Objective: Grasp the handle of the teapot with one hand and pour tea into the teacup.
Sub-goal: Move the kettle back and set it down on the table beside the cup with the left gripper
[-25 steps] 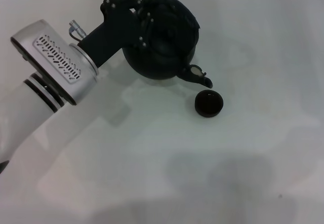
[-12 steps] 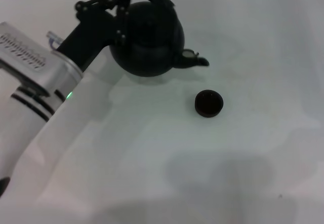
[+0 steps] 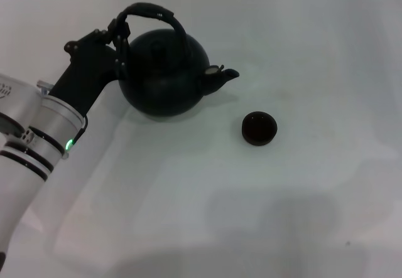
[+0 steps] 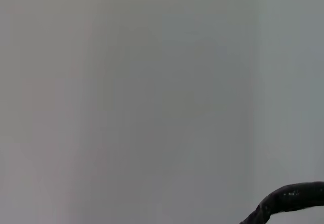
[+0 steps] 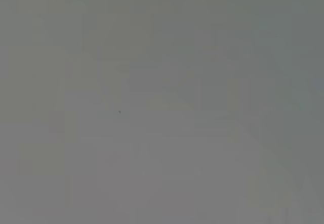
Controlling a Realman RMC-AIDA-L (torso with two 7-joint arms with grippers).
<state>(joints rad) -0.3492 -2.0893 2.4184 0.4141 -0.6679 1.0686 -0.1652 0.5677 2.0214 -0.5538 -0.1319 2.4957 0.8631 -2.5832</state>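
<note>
White and bare apart from two dark things, the table (image 3: pixel 326 203) is seen from the head view with soft shadows lying across its near part. At the far left of it the teapot (image 3: pixel 164 72) is being lowered upright, just above the surface, its spout turned toward the robot's right, and its arched handle (image 3: pixel 151 11) is gripped at the left end by the left gripper (image 3: pixel 119 39), whose fingers are closed on the handle. A short stretch of the same handle is caught in a corner of the left wrist view. The teacup (image 3: pixel 259 128) sits apart from the pot, nearer the robot and to the right of the spout, with bare table between them. Whether any tea lies in the cup cannot be told, its inside being dark. The grasp is judged done; pot and cup are apart and the pot level, so no pouring is under way. The right gripper is not seen in any view.
</note>
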